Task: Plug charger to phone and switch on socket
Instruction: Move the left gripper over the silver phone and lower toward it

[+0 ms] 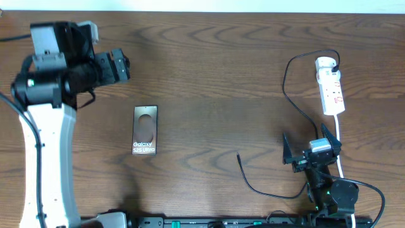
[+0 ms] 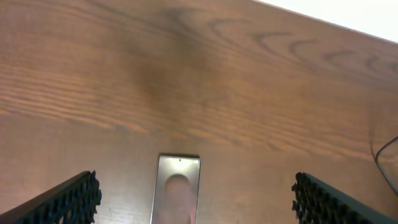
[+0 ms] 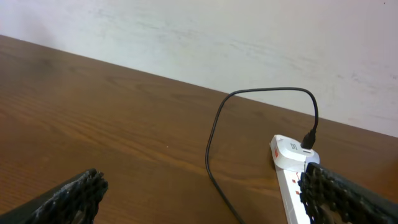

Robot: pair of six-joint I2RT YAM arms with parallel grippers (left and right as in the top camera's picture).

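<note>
- Left gripper spread, empty, apart from phone.
- Right gripper spread, empty, just beside socket.
- Charger runs from socket's far end; connector tip lies loose on table.

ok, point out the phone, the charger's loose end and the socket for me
phone (image 1: 145, 130): overhead view, middle of its brown back.
charger (image 1: 238, 156): overhead view, the loose connector end of the thin black cable.
socket (image 1: 331, 88): overhead view, middle of the white strip body.
</note>
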